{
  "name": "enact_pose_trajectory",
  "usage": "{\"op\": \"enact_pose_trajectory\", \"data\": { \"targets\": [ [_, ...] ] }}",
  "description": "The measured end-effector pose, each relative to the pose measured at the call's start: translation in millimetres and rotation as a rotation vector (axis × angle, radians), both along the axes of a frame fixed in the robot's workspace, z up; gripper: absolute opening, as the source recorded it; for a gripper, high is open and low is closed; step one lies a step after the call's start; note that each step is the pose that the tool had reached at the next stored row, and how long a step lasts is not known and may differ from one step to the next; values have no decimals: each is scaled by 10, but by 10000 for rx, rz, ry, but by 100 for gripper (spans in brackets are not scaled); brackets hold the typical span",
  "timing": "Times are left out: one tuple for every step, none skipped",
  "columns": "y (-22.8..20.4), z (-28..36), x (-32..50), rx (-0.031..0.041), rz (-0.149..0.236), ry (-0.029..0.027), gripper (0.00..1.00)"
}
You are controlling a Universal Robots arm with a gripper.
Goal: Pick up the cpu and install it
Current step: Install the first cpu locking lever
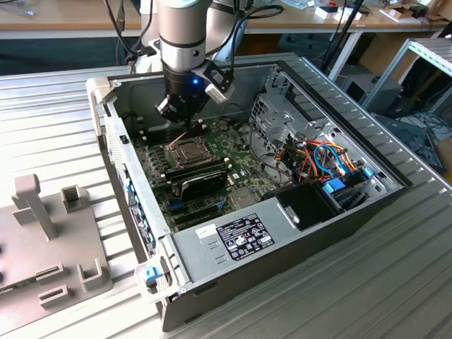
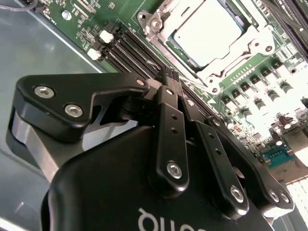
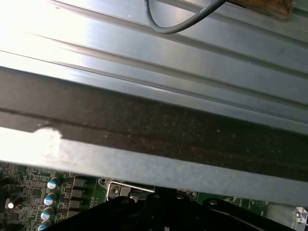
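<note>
The cpu (image 2: 208, 32) already sits flat in its socket (image 2: 250, 57) on the green motherboard (image 1: 236, 159), with the metal frame around it. The gripper (image 2: 168, 77) hangs just beside the socket with its fingers together, holding nothing. As I judge it, the chip must lie level and square before anything presses on it.

Bright light washed the cpu (image 2: 208, 32) almost white in the second wrist view. The metal rail (image 3: 144, 57) shone with glare in the first wrist view. The gripper (image 2: 166, 77) looked dark and close.
</note>
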State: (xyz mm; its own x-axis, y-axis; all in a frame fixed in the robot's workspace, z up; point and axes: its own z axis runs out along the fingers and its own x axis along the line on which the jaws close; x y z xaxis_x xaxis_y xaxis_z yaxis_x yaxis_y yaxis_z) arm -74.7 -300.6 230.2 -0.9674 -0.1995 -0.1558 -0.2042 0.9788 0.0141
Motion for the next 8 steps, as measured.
{"op": "enact_pose_trajectory", "data": {
  "targets": [
    [0, -9, 14, 1, 0, -1, 11],
    [0, -17, 25, 1, 0, 0, 11],
    [0, -27, 37, 0, 1, 0, 11],
    [0, -37, 47, 0, 1, 0, 11],
    [0, -48, 56, 1, 1, -1, 11],
    [0, -60, 65, 1, 0, 0, 11],
    [0, -71, 71, 0, 0, 0, 11],
    [0, -84, 75, 0, 0, -1, 11]
  ]
}}
